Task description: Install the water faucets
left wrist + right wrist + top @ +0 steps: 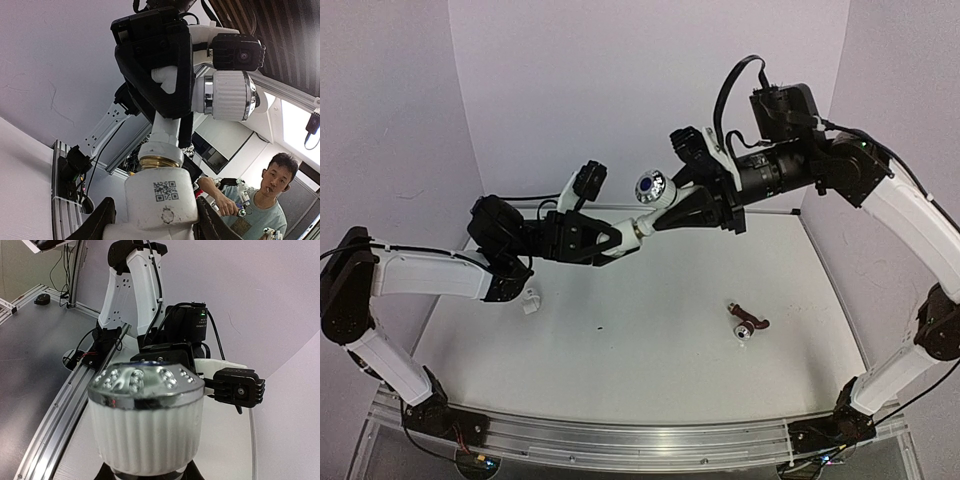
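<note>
A white water faucet (660, 205) with a silvery, blue-centred knob (651, 187) is held in the air between both arms. My right gripper (672, 212) is shut on its body. My left gripper (618, 238) is shut on a white pipe fitting (632, 233) at the faucet's threaded end. In the left wrist view the fitting (162, 197), marked with a QR code, sits between my fingers (97, 222). The brass thread (159, 161) enters its top, and only a thin ring of brass shows. The knob (145, 415) fills the right wrist view and hides my right fingers.
A second white fitting (531, 300) lies on the table at the left, below my left arm. A small reddish-brown part with a silvery round end (748, 323) lies right of centre. White walls enclose the table (650, 370), and an aluminium rail runs along its near edge.
</note>
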Tool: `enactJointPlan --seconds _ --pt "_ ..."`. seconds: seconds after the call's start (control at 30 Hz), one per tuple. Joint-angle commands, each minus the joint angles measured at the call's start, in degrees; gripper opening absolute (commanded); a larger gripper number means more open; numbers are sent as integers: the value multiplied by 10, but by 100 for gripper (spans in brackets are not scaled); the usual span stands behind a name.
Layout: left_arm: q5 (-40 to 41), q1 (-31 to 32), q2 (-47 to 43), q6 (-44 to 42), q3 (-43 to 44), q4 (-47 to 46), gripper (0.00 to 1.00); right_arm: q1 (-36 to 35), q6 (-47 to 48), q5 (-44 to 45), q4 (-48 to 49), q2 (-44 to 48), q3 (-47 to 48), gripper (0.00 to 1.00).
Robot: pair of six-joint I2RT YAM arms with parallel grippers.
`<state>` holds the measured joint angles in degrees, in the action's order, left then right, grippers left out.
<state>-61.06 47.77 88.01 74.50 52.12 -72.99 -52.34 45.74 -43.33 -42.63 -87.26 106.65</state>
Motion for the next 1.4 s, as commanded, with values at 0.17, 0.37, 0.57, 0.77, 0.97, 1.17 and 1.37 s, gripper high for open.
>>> enactJointPlan --seconds 0.17,0.37,0.57,0.77,0.97,1.17,1.37 --pt "35 11 -48 -30 20 -8 0 -9 -7 20 30 -18 3 0" --pt "39 12 -73 -56 12 23 0 -8 13 40 -23 -24 12 0" --pt "36 13 -80 -58 17 30 0 -8 42 69 -49 -24 33 0" --pt "22 16 -73 -43 30 24 0 -9 68 79 -10 12 2 0" --pt "18 20 -89 -41 14 32 0 -8 43 76 163 90 -113 0" --pt "13 22 -136 -71 0 107 0 -8 24 84 210 116 -157 0" --pt "-3 29 -139 -67 0 117 0 -9 -56 80 271 125 -164 0"
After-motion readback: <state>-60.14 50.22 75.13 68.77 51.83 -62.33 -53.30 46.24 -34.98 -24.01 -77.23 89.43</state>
